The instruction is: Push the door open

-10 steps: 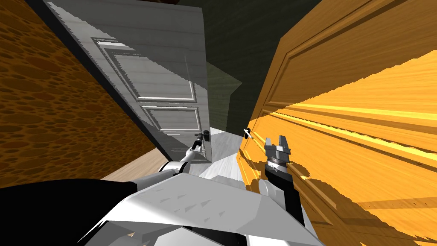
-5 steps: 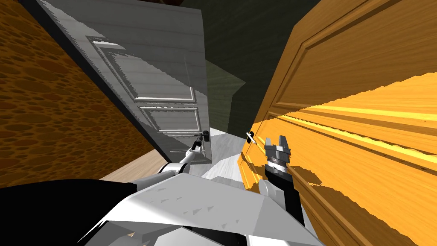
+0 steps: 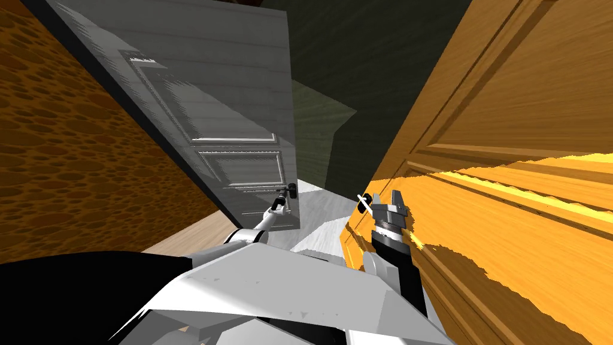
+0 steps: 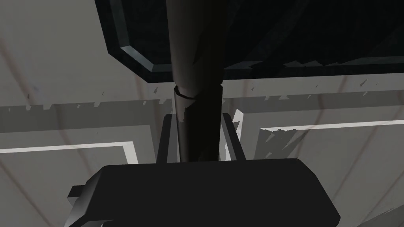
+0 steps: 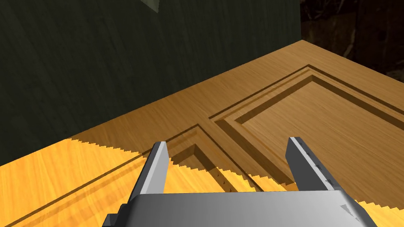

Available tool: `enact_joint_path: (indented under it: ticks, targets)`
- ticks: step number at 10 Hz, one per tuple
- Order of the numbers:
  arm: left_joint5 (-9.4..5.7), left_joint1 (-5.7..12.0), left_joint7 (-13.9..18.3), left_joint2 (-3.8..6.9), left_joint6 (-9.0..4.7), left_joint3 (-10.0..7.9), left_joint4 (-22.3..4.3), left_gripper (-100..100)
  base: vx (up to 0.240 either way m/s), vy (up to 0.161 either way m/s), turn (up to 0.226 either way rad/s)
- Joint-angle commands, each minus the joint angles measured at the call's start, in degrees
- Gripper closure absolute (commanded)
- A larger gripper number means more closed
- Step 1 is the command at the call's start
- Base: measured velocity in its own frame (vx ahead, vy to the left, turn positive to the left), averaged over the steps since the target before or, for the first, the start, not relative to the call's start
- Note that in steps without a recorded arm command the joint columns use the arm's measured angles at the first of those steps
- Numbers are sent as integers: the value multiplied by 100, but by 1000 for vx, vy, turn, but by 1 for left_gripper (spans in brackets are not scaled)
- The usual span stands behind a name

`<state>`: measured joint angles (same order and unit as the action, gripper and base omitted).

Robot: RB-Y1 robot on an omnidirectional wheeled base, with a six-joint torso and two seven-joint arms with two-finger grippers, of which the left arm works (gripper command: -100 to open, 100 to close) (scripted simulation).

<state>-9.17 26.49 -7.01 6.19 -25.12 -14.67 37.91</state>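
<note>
Fingers of my left gripper [image 4: 196, 116] are clamped on the sides of the dark lever handle [image 4: 195, 59] of the grey panelled door [image 3: 227, 90], ajar on my left. My right gripper [image 5: 228, 142], fingers spread wide, sits close over the recessed panels of the orange wooden door [image 5: 315, 118] on my right, near its small white lever [image 3: 362, 202]; I cannot tell whether it touches.

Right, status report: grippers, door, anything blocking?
Left gripper shut on dark handle of grey door. Right gripper open, beside orange door. Doors stand apart.
</note>
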Motion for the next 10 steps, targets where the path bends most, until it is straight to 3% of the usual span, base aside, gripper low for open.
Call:
enact_joint_path:
  ticks: [1,10]
  targets:
    - [-31,33,-8,127,-113,-8,-86,100,194,44,145]
    - [-135,47,-173,-36,-109,282,-37,100,124,7,164]
